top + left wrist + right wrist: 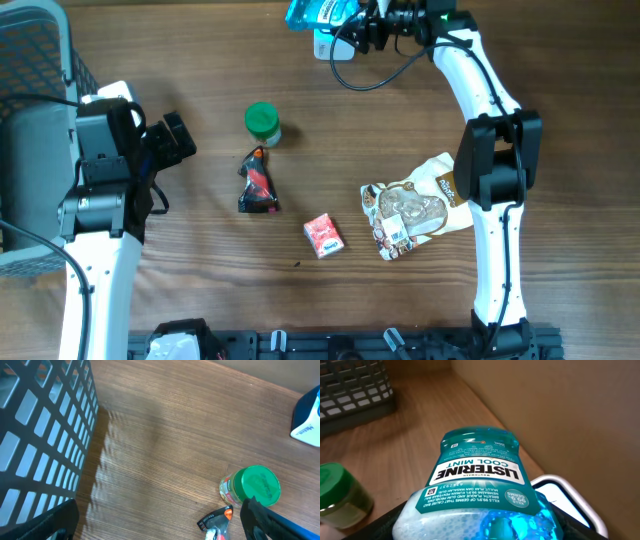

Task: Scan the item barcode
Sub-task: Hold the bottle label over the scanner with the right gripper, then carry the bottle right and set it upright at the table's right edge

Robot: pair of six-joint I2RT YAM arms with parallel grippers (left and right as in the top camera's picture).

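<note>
A blue Listerine Cool Mint mouthwash bottle (pixel 318 12) hangs at the table's far edge, with my right gripper (pixel 365 25) shut on its body. In the right wrist view the bottle (pixel 480 470) fills the frame, label and small code facing the camera, and the black fingers (pixel 395 521) press its sides. A white scanner (pixel 328 45) with a dark rim (pixel 565 495) lies just beneath the bottle. My left gripper (pixel 180 140) stands wide open over the left of the table, and nothing is between its fingers (pixel 265 520).
A green-lidded jar (pixel 262 122) and a black-and-red packet (pixel 258 183) lie mid-table, close to the left gripper's right finger. A small red box (pixel 323 236) and a snack bag (pixel 415 210) lie nearer the front. A grey plastic basket (pixel 30 60) stands at the far left.
</note>
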